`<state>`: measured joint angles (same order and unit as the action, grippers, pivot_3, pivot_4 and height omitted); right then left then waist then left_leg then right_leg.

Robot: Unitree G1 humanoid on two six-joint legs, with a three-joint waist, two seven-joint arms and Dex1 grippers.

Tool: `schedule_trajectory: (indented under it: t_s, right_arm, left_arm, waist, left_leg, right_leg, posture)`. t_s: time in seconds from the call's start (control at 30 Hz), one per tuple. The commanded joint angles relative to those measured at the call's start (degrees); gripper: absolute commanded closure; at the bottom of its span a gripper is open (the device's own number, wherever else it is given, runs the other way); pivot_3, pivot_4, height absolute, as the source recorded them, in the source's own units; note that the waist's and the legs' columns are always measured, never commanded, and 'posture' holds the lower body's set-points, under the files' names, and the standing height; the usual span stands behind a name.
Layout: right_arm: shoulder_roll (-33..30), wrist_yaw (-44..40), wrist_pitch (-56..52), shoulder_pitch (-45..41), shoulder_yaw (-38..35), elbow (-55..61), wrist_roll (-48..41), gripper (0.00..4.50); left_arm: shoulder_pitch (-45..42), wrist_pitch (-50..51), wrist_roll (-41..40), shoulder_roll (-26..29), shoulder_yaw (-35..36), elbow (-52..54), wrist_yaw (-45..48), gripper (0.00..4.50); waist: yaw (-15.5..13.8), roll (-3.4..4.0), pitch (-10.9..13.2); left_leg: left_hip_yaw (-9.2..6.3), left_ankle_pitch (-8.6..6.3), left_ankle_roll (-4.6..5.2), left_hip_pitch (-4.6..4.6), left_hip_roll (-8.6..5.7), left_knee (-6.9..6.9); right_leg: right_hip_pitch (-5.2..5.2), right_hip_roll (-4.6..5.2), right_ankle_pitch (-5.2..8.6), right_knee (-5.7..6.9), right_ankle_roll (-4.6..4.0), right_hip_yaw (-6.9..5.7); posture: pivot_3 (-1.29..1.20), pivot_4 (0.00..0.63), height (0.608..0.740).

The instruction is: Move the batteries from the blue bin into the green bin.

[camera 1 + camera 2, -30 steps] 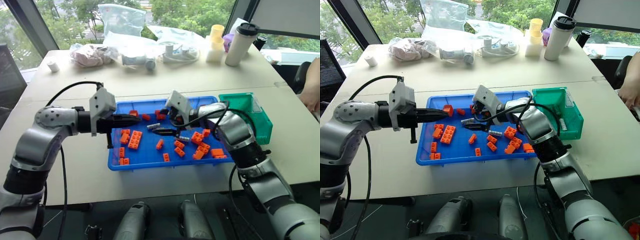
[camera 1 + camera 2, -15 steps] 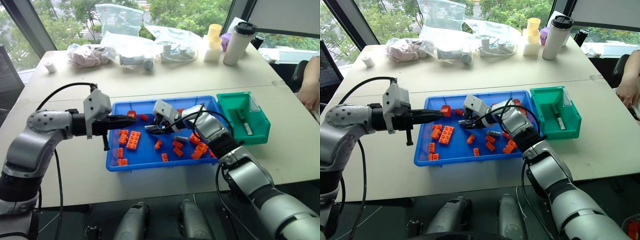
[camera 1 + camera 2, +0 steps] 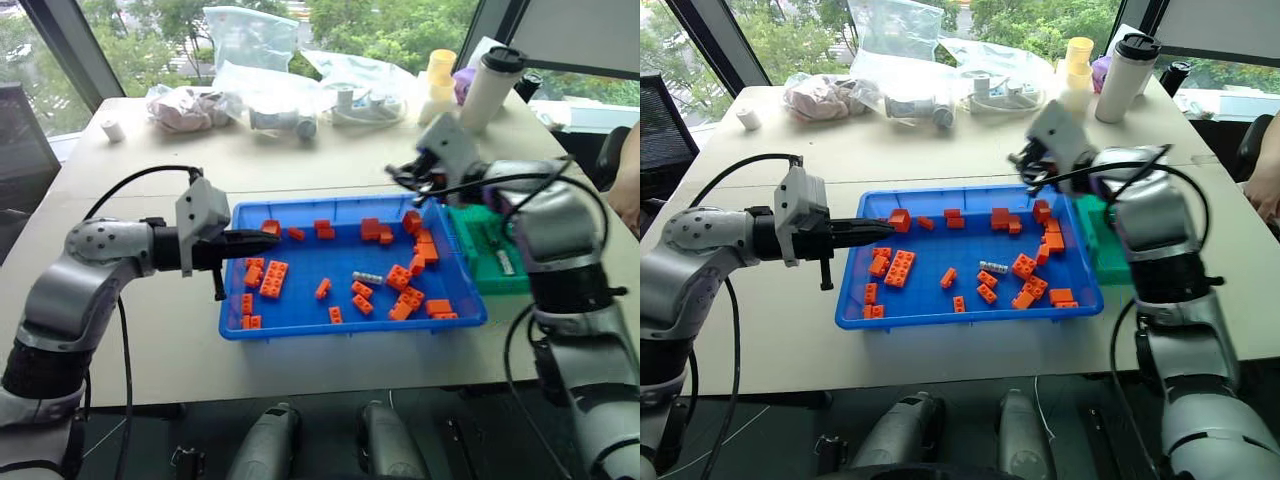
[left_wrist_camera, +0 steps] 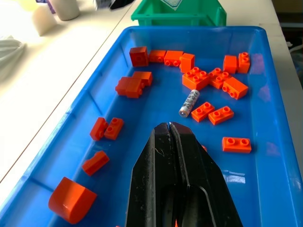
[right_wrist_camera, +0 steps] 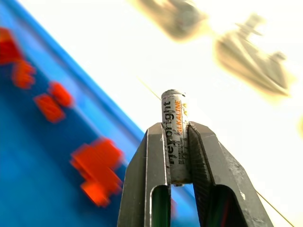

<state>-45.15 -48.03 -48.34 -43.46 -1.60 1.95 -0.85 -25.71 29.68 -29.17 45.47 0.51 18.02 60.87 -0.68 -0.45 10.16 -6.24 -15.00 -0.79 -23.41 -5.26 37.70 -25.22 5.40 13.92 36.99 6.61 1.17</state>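
The blue bin (image 3: 340,328) lies at the table's middle, strewn with orange bricks (image 3: 268,279). One silver battery (image 3: 367,277) rests near its centre, also seen in the left wrist view as battery (image 4: 189,102). My right gripper (image 3: 400,172) hangs above the bin's far right corner, shut on a second battery (image 5: 173,106) that stands up between its fingers. The green bin (image 3: 490,280) sits just right of the blue one, half hidden behind my right arm. My left gripper (image 4: 169,126) is shut and empty, hovering over the blue bin's left side.
Plastic bags (image 3: 250,40), a white tumbler (image 3: 490,85), yellow cups (image 3: 437,70) and a small white cup (image 3: 114,130) crowd the table's far side. A person's arm (image 3: 628,185) shows at the right edge. Bare tabletop lies left of the blue bin.
My right gripper shut on a battery inside the blue bin, then lifted it up and to the right, toward the green bin. The left arm kept still.
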Motion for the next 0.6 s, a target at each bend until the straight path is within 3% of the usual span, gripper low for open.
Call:
schedule_trajectory:
  t_s: [0.03, 0.17, 0.2, 0.23, 0.4, 0.43, 0.6]
  right_arm:
    - [-4.34, 0.79, -2.83, 5.1, -5.35, 3.21, -1.12, 4.44]
    - [-8.48, 0.39, -3.31, 16.12, -7.98, 6.07, -1.81, 4.44]
    - [-8.7, -0.2, -4.15, 18.2, -8.78, 7.27, -2.88, 3.4]
    - [-8.88, -0.47, -4.74, 19.52, -9.29, 8.13, -3.77, 3.06]
    - [-10.2, 0.52, -5.15, 19.11, -9.74, 11.26, -5.51, 0.38]
    - [-9.97, 0.08, -5.18, 18.09, -9.96, 12.12, -6.78, 0.05]
    - [-7.19, -3.72, -6.35, 11.02, -4.37, 17.49, -13.54, 0.05]
  left_arm:
    - [-1.71, -1.37, -0.02, -0.7, -0.59, 0.14, 0.68, 4.5]
    - [-2.8, -1.95, 0.35, -1.35, -1.48, -1.02, 1.46, 4.5]
    - [-3.03, -2.14, 0.51, -1.37, -1.66, -1.33, 1.68, 4.5]
    - [-3.18, -2.3, 0.65, -1.39, -1.76, -1.54, 1.87, 4.5]
    - [-3.91, -2.68, 1.03, -1.7, -2.15, -2.56, 2.55, 4.5]
    - [-3.91, -2.68, 1.07, -1.76, -2.14, -2.55, 2.62, 4.5]
    - [-4.18, -2.73, 1.43, -2.22, -2.41, -2.7, 2.63, 4.5]
  waist:
    - [0.24, 0.0, 0.0]
    - [1.28, 0.03, -0.01]
    - [1.39, 0.04, -0.01]
    - [1.61, 0.04, -0.01]
    - [1.4, 0.06, 0.0]
    - [1.35, 0.06, 0.0]
    - [1.41, 0.05, 0.0]
  left_leg:
    - [0.03, -0.01, 0.02, 0.01, 0.01, 0.0]
    - [0.14, -0.02, 0.05, 0.09, 0.11, -0.03]
    - [0.14, -0.02, 0.05, 0.09, 0.11, -0.05]
    - [0.14, -0.02, 0.05, 0.09, 0.11, -0.05]
    - [0.17, -0.02, 0.05, 0.11, 0.11, -0.02]
    - [0.17, -0.02, 0.05, 0.11, 0.1, 0.0]
    - [0.13, -0.03, 0.06, 0.1, 0.1, 0.0]
  right_leg:
    - [0.01, 0.01, 0.0, 0.01, 0.0, 0.02]
    - [0.01, 0.02, 0.0, 0.1, 0.0, 0.12]
    - [0.0, 0.02, 0.0, 0.1, 0.0, 0.12]
    - [0.0, 0.02, 0.0, 0.11, 0.0, 0.12]
    - [0.0, -0.06, 0.0, 0.14, 0.0, 0.15]
    - [0.02, -0.06, 0.0, 0.13, 0.0, 0.15]
    - [0.04, -0.05, 0.0, 0.1, 0.0, 0.12]
  posture:
    - [0.0, 0.15, 0.74]
    - [0.0, 0.15, 0.74]
    - [0.0, 0.15, 0.74]
    - [0.0, 0.15, 0.74]
    - [0.0, 0.15, 0.74]
    - [0.0, 0.15, 0.74]
    - [0.0, 0.15, 0.74]
